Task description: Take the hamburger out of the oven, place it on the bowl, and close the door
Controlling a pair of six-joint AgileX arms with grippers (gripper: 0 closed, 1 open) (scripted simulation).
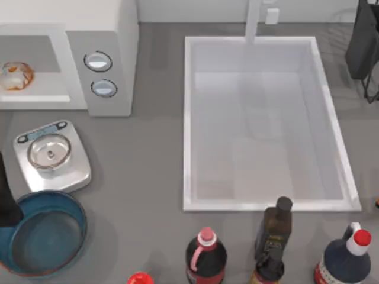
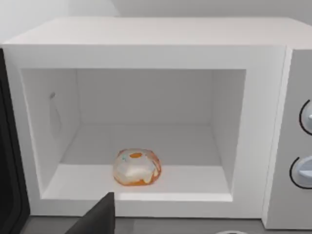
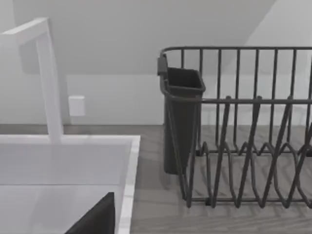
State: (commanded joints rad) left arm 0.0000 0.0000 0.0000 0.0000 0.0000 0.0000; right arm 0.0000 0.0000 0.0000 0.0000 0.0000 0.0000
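Observation:
The white oven (image 1: 103,35) stands at the back left with its cavity open. On the cavity floor near the front lies the hamburger (image 1: 16,76), a pale lump with orange patches (image 2: 137,167). A dark panel (image 2: 9,185), apparently the door, stands swung out beside the opening. The blue bowl (image 1: 65,207) sits empty at the front left, below the scale. My left arm (image 1: 6,204) is at the left edge beside the bowl, and my left gripper (image 2: 97,219) faces the cavity from some distance. My right gripper (image 3: 95,219) is parked near the sink and rack.
A silver scale (image 1: 52,155) sits between the oven and the bowl. A large white sink (image 1: 189,118) with a tap (image 1: 253,21) fills the middle right. Several bottles (image 1: 205,257) line the front edge. A dark dish rack (image 3: 234,146) stands at the back right.

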